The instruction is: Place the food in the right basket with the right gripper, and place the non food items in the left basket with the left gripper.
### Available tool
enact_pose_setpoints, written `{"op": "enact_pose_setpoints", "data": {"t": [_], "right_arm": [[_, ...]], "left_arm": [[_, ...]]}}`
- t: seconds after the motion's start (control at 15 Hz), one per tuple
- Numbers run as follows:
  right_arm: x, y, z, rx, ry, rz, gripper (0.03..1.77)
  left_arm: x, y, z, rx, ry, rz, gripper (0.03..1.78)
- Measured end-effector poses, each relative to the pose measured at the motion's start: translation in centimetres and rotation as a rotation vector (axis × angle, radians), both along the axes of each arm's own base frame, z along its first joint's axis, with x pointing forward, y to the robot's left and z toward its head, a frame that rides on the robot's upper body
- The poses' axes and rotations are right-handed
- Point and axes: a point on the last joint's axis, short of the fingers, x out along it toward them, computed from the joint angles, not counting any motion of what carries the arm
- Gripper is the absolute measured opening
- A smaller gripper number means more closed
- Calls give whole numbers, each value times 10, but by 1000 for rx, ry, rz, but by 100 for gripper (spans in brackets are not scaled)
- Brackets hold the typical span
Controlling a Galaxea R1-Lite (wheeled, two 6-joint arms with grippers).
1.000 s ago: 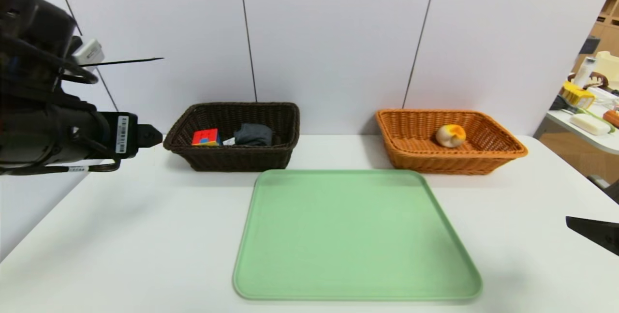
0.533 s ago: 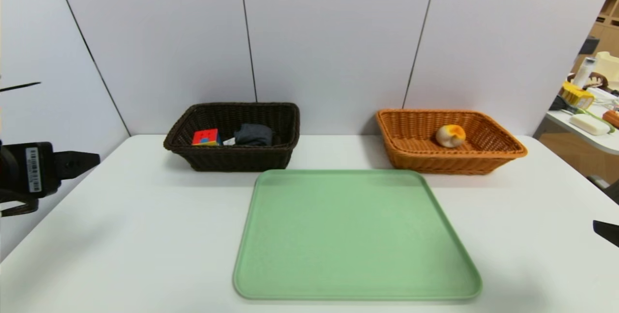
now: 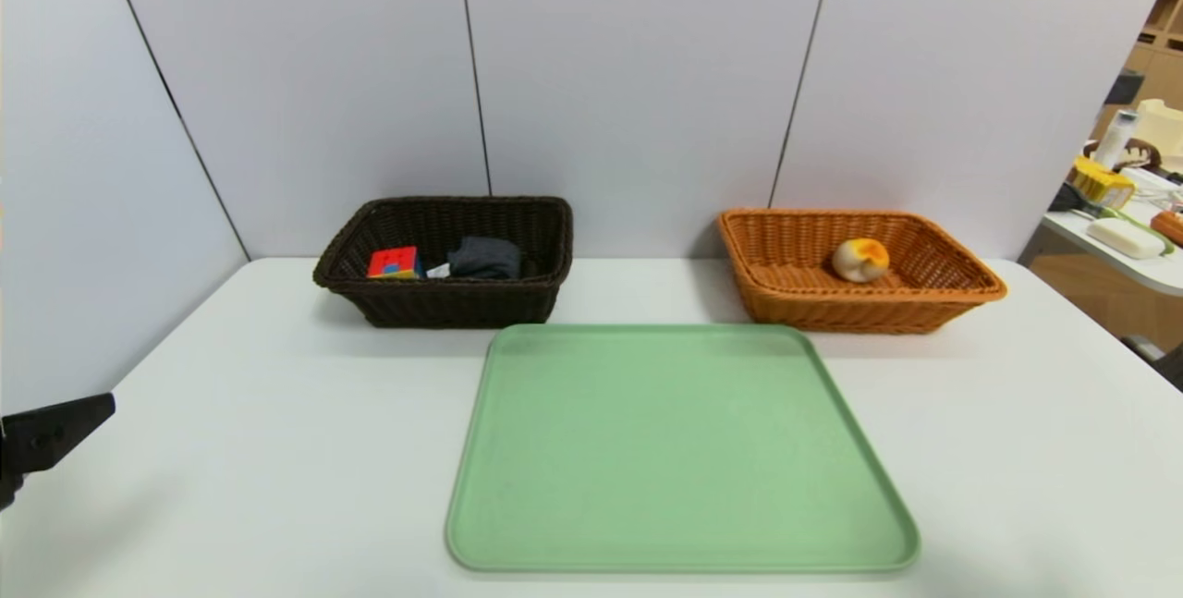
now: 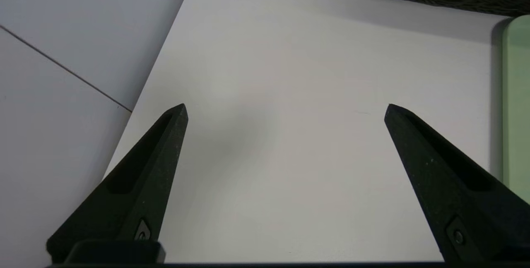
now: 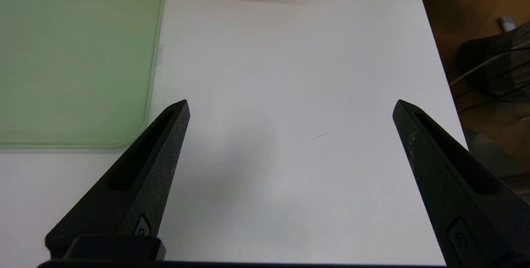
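Far left on the white table [image 3: 277, 432]: a dark brown basket [image 3: 444, 307], holding a bright cube [image 3: 393, 262] of red, blue and yellow at its left end and a folded dark grey cloth [image 3: 483, 257] just beside it on the right. Far right, well apart from the first: an orange basket [image 3: 859, 307], with a round pale bun [image 3: 860, 260] topped in yellow lying near its middle. Between the two and nearer: a pale green tray [image 3: 679, 450], flat, nothing on it, its far edge close to both baskets. Behind everything, plain grey wall panels [image 3: 638, 71] with dark seams. Off past the table's right edge, a second table [image 3: 1123, 251] with clutter too small to tell apart.

Nothing lying between either basket and the near side of the table but the tray.

Left gripper [image 4: 285, 108] low at the near left corner of the table, just one black fingertip [image 3: 60, 427] showing at the head view's left edge; wide apart in the wrist view, grasping nothing, poised over bare table with the tray's left edge and the dark basket's corner beyond. Right gripper [image 5: 292, 104] out of the head view; in its own wrist view spread just as wide, also empty, above bare table right of the tray, near the table's right edge.
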Motion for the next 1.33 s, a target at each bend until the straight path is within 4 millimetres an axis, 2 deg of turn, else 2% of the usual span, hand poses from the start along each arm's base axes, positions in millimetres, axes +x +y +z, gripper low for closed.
{"op": "enact_pose_setpoints", "data": {"t": [0.53, 1.33], "right_arm": [[-30, -2, -15, -7, -73, -8, 170], [-60, -2, -45, -10, -139, -24, 170]], "left_arm": [[-42, 10, -38, -1, -18, 38, 169], [-75, 15, -81, -20, -58, 50, 169]]}}
